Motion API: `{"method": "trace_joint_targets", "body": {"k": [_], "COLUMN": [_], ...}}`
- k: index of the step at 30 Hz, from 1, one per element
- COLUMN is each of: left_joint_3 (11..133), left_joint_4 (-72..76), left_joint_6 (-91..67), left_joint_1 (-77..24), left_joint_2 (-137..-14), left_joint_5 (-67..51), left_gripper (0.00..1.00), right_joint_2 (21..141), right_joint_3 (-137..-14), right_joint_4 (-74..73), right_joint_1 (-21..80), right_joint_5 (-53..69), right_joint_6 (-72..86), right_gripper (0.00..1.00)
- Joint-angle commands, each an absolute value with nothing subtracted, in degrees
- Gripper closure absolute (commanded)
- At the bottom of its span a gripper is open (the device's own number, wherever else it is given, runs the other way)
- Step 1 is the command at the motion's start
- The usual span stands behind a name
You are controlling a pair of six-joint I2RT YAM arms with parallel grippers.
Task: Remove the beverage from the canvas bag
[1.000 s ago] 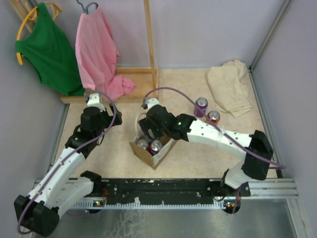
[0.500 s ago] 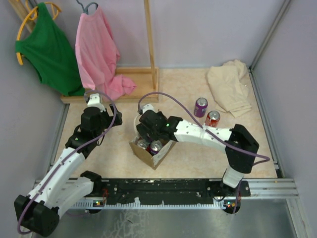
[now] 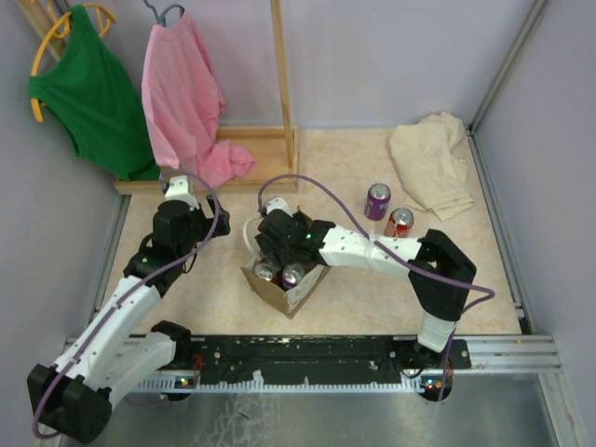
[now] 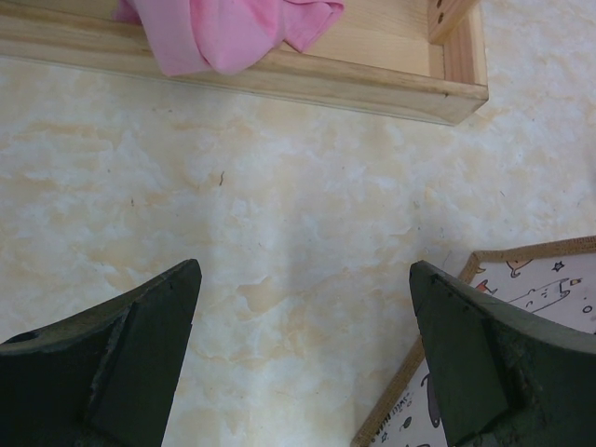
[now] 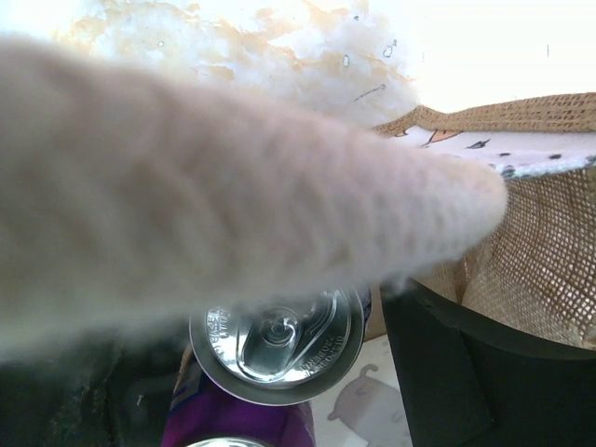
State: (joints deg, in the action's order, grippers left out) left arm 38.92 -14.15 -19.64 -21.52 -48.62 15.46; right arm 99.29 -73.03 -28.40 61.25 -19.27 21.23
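The tan canvas bag (image 3: pixel 296 293) stands open on the table between the arms, with two can tops (image 3: pixel 291 276) showing in its mouth. My right gripper (image 3: pixel 272 253) reaches down into the bag mouth. In the right wrist view the gripper (image 5: pixel 256 372) is open, its dark fingers (image 5: pixel 447 372) on either side of a purple can's silver top (image 5: pixel 277 340). A blurred pale bag handle (image 5: pixel 233 186) crosses in front, and the woven bag wall (image 5: pixel 531 233) is at the right. My left gripper (image 4: pixel 303 354) is open and empty over bare table, left of the bag's corner (image 4: pixel 521 354).
A purple can (image 3: pixel 378 198) and a red can (image 3: pixel 401 222) stand on the table right of the bag. A beige cloth (image 3: pixel 430 163) lies at the back right. A wooden rack base (image 3: pixel 251 154) with pink (image 3: pixel 186 93) and green (image 3: pixel 88 88) shirts is at the back left.
My right gripper has gone down into the bag mouth over the cans. The left arm has not moved.
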Motion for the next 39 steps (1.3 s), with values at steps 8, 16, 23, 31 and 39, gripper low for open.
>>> {"method": "trace_joint_targets", "body": {"k": [8, 16, 23, 31, 39], "left_joint_3": [38.2, 38.2, 38.1, 38.4, 38.2], "left_joint_4": [-13.6, -13.3, -13.0, -13.0, -13.0], "left_joint_6": [-19.5, -19.6, -19.7, -19.6, -19.6], "left_joint_1": [-21.7, -21.7, -21.7, -21.7, -21.7], "left_joint_2": [-49.2, -49.2, -49.2, -49.3, -49.3], "left_joint_5": [15.1, 15.0, 14.8, 14.9, 14.9], "left_gripper": [0.0, 0.0, 0.0, 0.0, 0.0], "right_joint_2": [101.5, 98.8, 92.0, 89.1, 82.3], "right_joint_3": [-73.1, -73.5, -76.6, -82.1, -86.4], "right_joint_4": [-25.8, -26.5, -25.8, -26.1, -26.9], "right_joint_1": [61.7, 61.8, 61.8, 61.8, 61.8], "right_joint_5": [-19.1, -20.6, -24.0, -24.3, -27.9], "right_joint_6": [23.1, 22.1, 18.6, 14.1, 11.5], "right_gripper": [0.78, 1.0, 1.0, 1.0, 1.0]}}
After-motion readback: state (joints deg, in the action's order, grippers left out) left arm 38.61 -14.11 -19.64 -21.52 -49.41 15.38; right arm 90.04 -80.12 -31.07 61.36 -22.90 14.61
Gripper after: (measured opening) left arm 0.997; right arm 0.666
